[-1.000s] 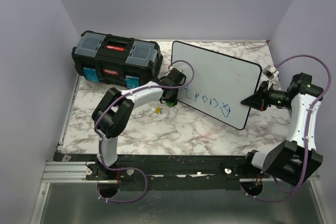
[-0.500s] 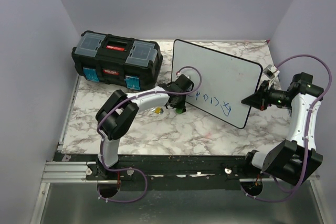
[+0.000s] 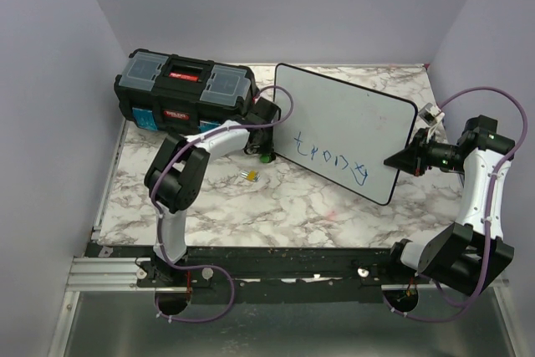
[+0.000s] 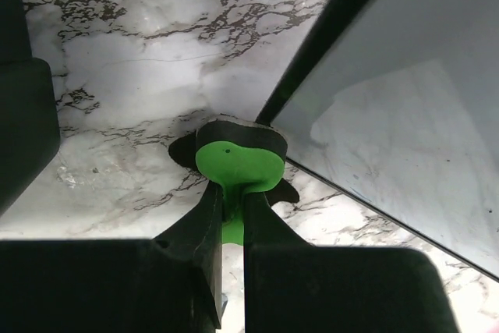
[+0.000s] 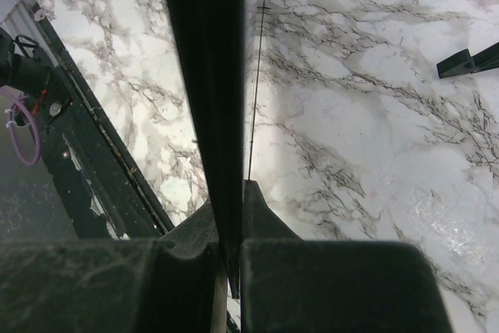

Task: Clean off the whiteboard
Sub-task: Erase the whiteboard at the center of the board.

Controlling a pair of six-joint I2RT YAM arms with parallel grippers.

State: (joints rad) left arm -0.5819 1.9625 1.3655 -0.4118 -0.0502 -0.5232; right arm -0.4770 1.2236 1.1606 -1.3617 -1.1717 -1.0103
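Note:
The whiteboard [image 3: 343,119] lies tilted on the marble table, with blue lettering [image 3: 330,159] along its near edge. My left gripper [image 3: 266,153] is shut on the stem of a green eraser [image 3: 266,157] with a black pad. It sits just off the board's left edge, near the toolbox. In the left wrist view the eraser [image 4: 238,163] rests on the marble beside the board's black rim [image 4: 327,44], held by the gripper [image 4: 232,196]. My right gripper [image 3: 399,160] is shut on the board's right edge. Its wrist view shows the rim [image 5: 203,76] running between the gripper's [image 5: 230,216] jaws.
A black toolbox [image 3: 184,94] with red labels stands at the back left, close behind the left gripper. A small yellow object [image 3: 249,175] lies on the marble [image 3: 292,202] in front of the eraser. Black feet [image 5: 468,60] show in the right wrist view.
The left gripper swung right with the eraser to the start of the lettering, then came back left and away to the board's left edge. The right arm has not moved.

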